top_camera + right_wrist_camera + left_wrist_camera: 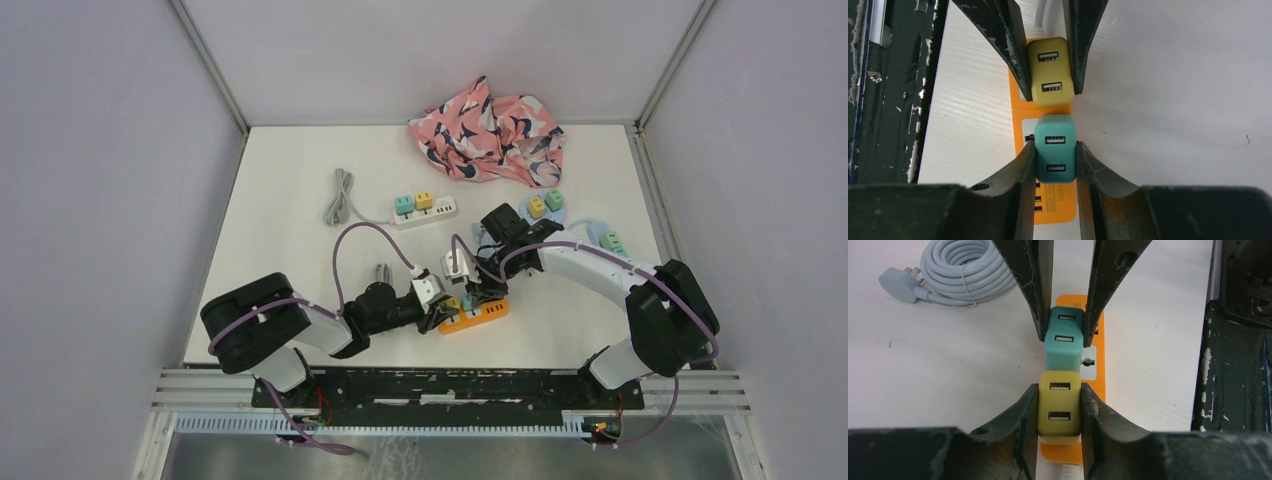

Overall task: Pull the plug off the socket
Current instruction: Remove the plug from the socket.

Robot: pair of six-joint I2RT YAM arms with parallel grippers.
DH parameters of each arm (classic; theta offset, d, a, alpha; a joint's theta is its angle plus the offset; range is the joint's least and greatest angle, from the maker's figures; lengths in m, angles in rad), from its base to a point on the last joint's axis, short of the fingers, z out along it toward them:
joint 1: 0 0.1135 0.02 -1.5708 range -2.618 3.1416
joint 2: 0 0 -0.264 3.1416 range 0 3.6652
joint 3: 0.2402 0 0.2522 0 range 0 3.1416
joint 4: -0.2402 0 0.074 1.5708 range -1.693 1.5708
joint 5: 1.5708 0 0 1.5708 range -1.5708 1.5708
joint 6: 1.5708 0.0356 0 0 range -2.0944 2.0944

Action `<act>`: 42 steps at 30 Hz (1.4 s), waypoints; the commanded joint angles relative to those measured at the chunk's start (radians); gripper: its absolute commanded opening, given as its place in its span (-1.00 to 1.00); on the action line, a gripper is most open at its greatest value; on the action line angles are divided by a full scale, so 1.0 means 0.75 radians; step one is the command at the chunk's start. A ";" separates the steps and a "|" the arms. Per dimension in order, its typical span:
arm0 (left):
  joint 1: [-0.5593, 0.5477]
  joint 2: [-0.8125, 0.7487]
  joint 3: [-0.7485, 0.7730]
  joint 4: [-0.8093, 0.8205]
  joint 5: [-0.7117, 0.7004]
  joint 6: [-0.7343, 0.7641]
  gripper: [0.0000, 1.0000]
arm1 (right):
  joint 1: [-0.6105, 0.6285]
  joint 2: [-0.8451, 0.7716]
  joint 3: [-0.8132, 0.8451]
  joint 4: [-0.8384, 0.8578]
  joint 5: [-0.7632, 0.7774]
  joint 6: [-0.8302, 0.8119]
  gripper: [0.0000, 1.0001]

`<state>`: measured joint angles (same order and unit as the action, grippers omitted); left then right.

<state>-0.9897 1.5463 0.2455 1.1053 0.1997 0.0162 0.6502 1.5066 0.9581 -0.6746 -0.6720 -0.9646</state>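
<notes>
An orange socket strip lies on the white table between the two arms, with a yellow plug and a teal plug standing in it side by side. My left gripper is shut on the yellow plug, one finger on each of its sides. My right gripper is shut on the teal plug the same way, coming from the opposite end. Both plugs sit down against the strip. In the top view the left gripper and right gripper meet over the strip.
A white power strip with two plugs and a grey cable bundle lie further back. A pink patterned cloth is at the rear, with a blue strip carrying plugs to its right. A coiled pale-blue cable lies near the orange strip.
</notes>
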 commanded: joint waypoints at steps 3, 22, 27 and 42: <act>0.003 0.029 0.010 -0.067 -0.042 0.017 -0.94 | -0.042 0.011 0.037 -0.230 -0.113 -0.279 -0.99; 0.003 0.034 0.012 -0.070 -0.040 0.003 -0.94 | -0.069 0.011 0.037 -0.232 -0.132 -0.269 -1.00; 0.003 0.030 0.012 -0.068 -0.038 -0.003 -0.94 | 0.057 0.017 0.049 -0.160 -0.174 -0.142 -1.00; 0.003 0.044 0.010 -0.054 -0.043 -0.002 -0.94 | -0.018 -0.001 0.024 -0.204 -0.148 -0.246 -1.00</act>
<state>-0.9947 1.5551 0.2554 1.1023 0.2123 0.0151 0.6327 1.5253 0.9833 -0.7471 -0.7105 -1.0512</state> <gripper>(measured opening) 0.374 0.343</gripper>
